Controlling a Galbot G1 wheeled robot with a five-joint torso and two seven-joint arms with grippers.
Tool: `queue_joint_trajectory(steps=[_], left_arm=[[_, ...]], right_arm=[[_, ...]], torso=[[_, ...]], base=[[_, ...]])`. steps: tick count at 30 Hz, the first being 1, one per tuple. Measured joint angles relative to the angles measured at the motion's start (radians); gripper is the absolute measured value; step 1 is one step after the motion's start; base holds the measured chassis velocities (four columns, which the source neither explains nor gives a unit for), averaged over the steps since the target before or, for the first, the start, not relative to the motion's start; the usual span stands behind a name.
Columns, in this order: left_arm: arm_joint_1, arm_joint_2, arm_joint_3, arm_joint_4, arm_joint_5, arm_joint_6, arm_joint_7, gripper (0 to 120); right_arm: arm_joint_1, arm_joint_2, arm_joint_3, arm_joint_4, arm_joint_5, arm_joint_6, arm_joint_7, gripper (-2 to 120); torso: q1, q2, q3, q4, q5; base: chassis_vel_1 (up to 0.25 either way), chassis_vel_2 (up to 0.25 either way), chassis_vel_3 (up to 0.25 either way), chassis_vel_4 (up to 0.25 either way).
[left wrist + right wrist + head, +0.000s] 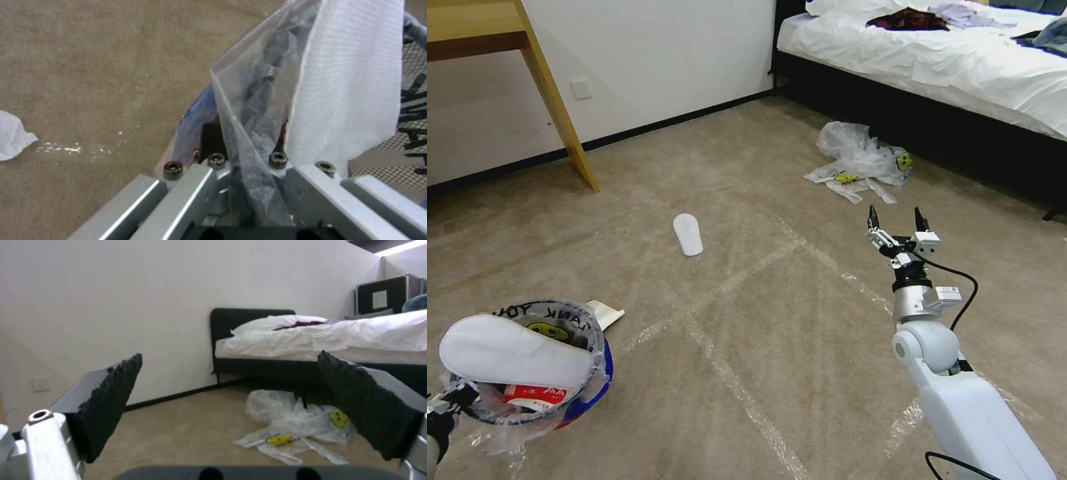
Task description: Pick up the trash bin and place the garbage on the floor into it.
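Gripping the trash bin [577, 390] rim, left hand [249, 186]; right hand [896, 223] wide apart.

A black-framed bed with rumpled white bedding [960, 60] is standing against the white wall [647, 60], a light wooden table [507, 40] sitting well apart.

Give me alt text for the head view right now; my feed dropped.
The left claw holds the trash bin by its rim, a white slipper lying across the top. The right claw hovers open over the carpet, pointing toward crumpled plastic bags beside the bed; another slipper lies mid-floor.
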Motion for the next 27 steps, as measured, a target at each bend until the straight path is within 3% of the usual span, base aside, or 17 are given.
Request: queue_joint_trajectory(steps=[27], left_arm=[[-0.001,-0.001,0.008,0.0,-0.002,-0.001,0.002,1]], right_arm=[[-0.002,0.004,-0.003,-0.002,-0.001,0.0,0.001,100]], torso=[[0.0,0.0,0.0,0.0,0.0001]], base=[[0.004,0.005,0.006,0.004]])
